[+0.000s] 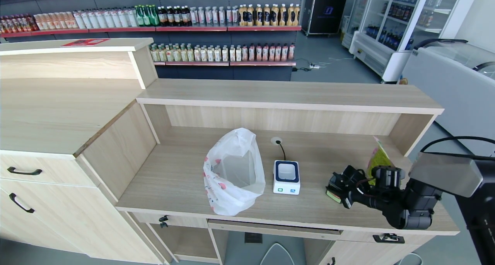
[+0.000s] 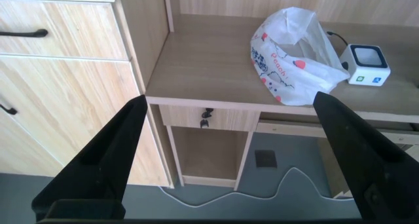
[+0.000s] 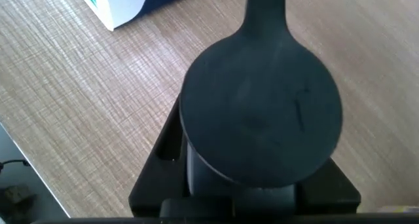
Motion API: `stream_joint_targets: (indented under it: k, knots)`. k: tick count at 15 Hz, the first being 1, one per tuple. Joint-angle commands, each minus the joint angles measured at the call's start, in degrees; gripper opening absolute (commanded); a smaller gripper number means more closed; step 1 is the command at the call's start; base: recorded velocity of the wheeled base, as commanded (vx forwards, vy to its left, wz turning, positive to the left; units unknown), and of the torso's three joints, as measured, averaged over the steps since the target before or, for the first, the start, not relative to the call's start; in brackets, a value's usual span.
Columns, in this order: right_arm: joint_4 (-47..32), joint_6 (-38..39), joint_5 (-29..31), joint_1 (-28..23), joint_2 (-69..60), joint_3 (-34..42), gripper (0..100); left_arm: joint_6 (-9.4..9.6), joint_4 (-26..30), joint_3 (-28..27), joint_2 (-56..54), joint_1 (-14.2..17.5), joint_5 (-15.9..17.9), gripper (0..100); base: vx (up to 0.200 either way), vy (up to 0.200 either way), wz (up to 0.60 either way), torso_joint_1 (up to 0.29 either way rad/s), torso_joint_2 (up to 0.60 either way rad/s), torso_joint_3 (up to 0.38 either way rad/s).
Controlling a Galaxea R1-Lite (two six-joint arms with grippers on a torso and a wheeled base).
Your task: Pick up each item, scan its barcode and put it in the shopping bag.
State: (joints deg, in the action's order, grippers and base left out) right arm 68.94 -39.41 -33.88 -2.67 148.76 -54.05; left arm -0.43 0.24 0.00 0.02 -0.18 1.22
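Nearest us, the right pincer [image 1: 335, 189] lies low over the desk [image 1: 181, 172], just right of the scanner [image 1: 286, 176]. It is clenched on something, and a yellowish sliver at its tip may be the item. A green-yellow packet [image 1: 379, 156] stands tilted behind that arm, near the desk's right wall, with its long axis roughly upright. The right arm is much the nearer. Off the desk's front edge, the left pincer [image 2: 230, 99] hangs released. The shopping bag [image 1: 234, 172] is thin, crinkled white plastic with its mouth agape, left of the boxy, glossy scanner.
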Motion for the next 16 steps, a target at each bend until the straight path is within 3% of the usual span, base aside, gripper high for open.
stream_joint_targets:
  k: [1, 4, 8, 11, 14, 16]
  knots:
    - [0.2, -0.8, -0.1, -1.0, -4.7, 4.1, 0, -0.01, 0.0, 0.0, 0.1, 0.0, -0.1, 100, 0.0, 0.0, 0.0, 0.0, 0.0, 0.0]
    - [0.8, -4.4, -0.1, -3.3, -15.2, 9.9, 0, -0.01, 0.0, 0.0, 0.1, 0.0, 0.0, 100, 0.0, 0.0, 0.0, 0.0, 0.0, 0.0]
    - [3.4, -21.6, -0.8, -5.9, -29.8, 17.7, 0, -0.01, 0.0, 0.0, 0.1, 0.0, 0.0, 100, 0.0, 0.0, 0.0, 0.0, 0.0, 0.0]
    - [4.9, -22.0, -2.1, -3.4, -42.7, 26.5, 0, -0.01, 0.0, 0.0, 0.1, 0.0, 0.0, 100, 0.0, 0.0, 0.0, 0.0, 0.0, 0.0]
    - [5.6, -22.6, -2.9, 0.9, -51.9, 29.1, 0, -0.01, 0.0, 0.0, 0.1, 0.0, 0.0, 100, 0.0, 0.0, 0.0, 0.0, 0.0, 0.0]
    - [4.5, -28.9, -2.9, 1.0, -60.1, 29.9, 0, -0.01, 0.0, 0.0, 0.1, 0.0, 0.0, 100, 0.0, 0.0, 0.0, 0.0, 0.0, 0.0]
